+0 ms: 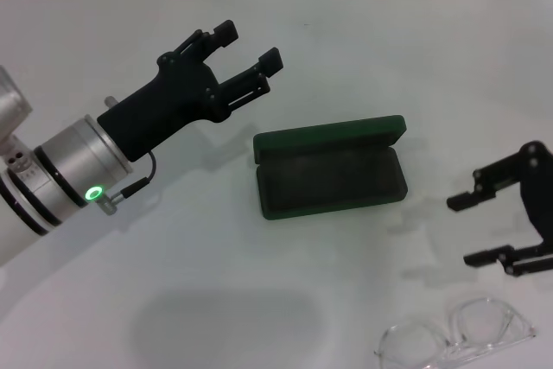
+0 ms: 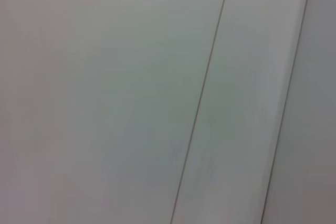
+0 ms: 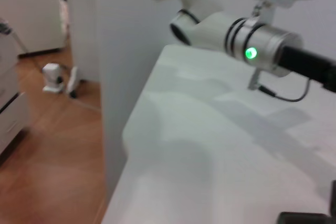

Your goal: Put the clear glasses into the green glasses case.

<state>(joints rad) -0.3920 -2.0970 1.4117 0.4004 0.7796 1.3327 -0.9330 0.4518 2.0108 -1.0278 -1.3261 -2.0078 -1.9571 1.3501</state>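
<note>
A: Where are the glasses (image 1: 458, 336) vs. the fingers?

B: At the desk's (image 1: 363, 58) near edge, toward the right corner, flat on the surface. The right gripper (image 1: 501, 226) hangs just behind them, closer to the right edge, fingers (image 1: 471, 199) apart, nothing between them. No contact w/ the glasses.

A: And the left gripper (image 1: 246, 54)?

B: Well away, over the far-left part of the desk, raised, pointing toward the far edge. Its fingers (image 1: 226, 32) are apart too, holding nothing.

A: The case (image 1: 330, 168)?

B: Mid-desk, btwn the two grippers, nearer the right one. It's open, lid tipped back toward the far edge, dark lining showing, nothing inside. The glasses lie nearer the front edge than the case, well apart from it.

A: How do the glasses look?

B: Fully clear plastic, two separate round lenses, outline faint against the white desk. Partly cut off by the head view's lower edge, so can't tell how the arms lie.

A: Wrist views?

B: Left wrist shows only pale panels w/ thin seams. Right wrist shows the desk's edge, wood floor (image 3: 47, 156) beside it, and the left arm (image 3: 262, 43) w/ a green light.
</note>
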